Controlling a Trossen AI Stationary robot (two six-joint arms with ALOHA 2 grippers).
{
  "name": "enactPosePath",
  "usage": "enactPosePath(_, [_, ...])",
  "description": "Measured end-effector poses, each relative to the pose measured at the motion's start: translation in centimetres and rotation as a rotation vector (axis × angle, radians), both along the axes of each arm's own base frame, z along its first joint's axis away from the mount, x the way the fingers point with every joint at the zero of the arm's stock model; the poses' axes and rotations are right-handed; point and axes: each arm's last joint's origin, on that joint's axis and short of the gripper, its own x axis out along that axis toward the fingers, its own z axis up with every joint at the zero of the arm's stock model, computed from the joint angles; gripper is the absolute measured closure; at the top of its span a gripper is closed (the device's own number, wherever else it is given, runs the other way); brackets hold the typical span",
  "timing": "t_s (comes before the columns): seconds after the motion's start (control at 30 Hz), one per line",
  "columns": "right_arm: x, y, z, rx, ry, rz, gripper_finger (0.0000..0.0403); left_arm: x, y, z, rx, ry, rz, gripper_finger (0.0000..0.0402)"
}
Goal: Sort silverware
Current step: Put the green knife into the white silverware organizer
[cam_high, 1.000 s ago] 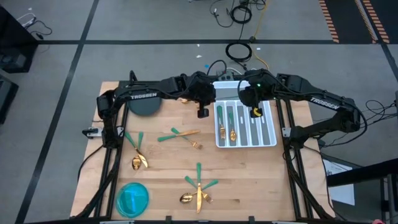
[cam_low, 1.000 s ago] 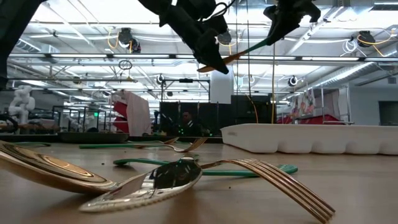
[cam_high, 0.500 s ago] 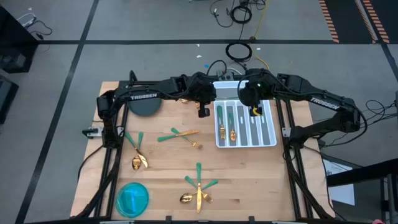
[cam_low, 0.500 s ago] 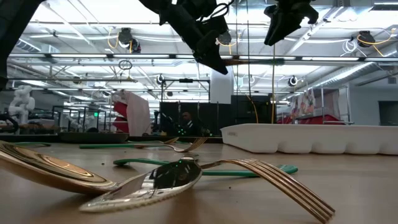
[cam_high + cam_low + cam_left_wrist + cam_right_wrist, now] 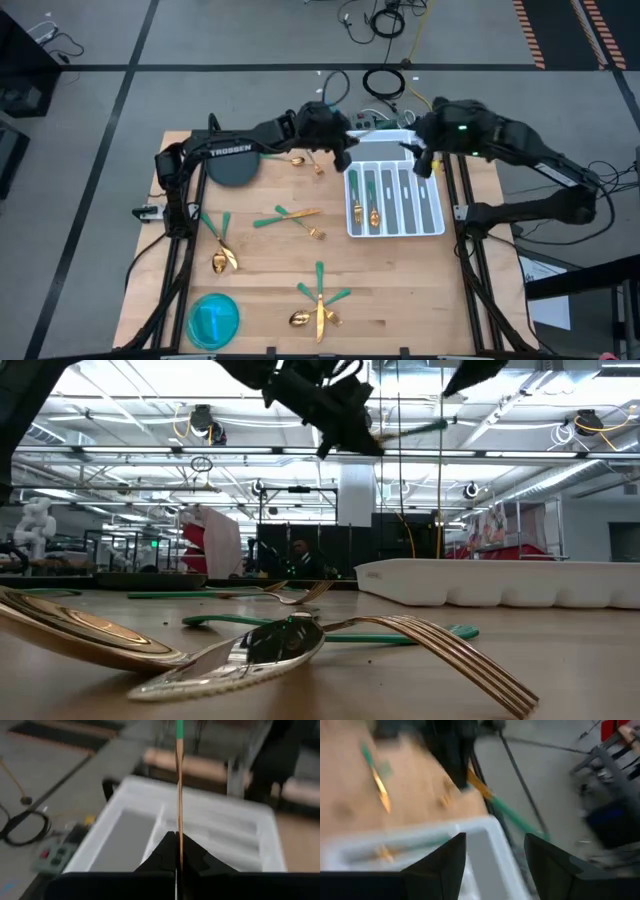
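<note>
My left gripper (image 5: 338,152) hangs over the far left corner of the white tray (image 5: 438,226), shut on one piece of silverware (image 5: 405,430) with a gold blade and a green handle. My right gripper (image 5: 495,865) is open and holds nothing. It stands above the tray's far right corner (image 5: 425,160), apart from the handle's free end. More silverware lies flat on the wood: a pair (image 5: 290,216) mid-table, another (image 5: 220,245) at the left and a cluster (image 5: 320,300) near the front edge. Two pieces (image 5: 372,196) lie in the tray's slots. My left gripper pinches the piece's gold end (image 5: 178,827) between its two shut fingers. The piece runs straight out along the fingers, about level, toward the table's right. Its green handle end (image 5: 425,427) is free, and the whole piece hangs clear above the tray.
A dark round plate (image 5: 235,168) sits at the far left with a gold piece (image 5: 306,162) lying beside it. A blue bowl (image 5: 213,320) stands at the near left corner. Cables and a box (image 5: 375,118) lie just beyond the table's far edge.
My right gripper has opened and let go of the piece's green handle, then gone up and toward the table's right edge. My left gripper has kept the gold end and shifted slightly toward the far edge. The piece has swung from slanted to about level.
</note>
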Motion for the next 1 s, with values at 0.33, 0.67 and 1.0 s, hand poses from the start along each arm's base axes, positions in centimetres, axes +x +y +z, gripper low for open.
enactPosePath(0.33, [-2.9,1.2,2.0,0.059,-0.549,-0.028,0.0209,0.9,0.0,4.8,-0.078,-0.536,0.006,0.0401])
enactPosePath(0.67, [0.4,0.0,1.1,0.010,-0.750,0.057,0.0209,1.5,-3.0,6.6,-0.040,-0.693,-0.109,0.0401])
enactPosePath(1.0, [2.2,-0.5,1.0,0.036,-0.784,0.129,0.0209,1.9,-4.7,6.9,0.012,-0.713,-0.155,0.0401])
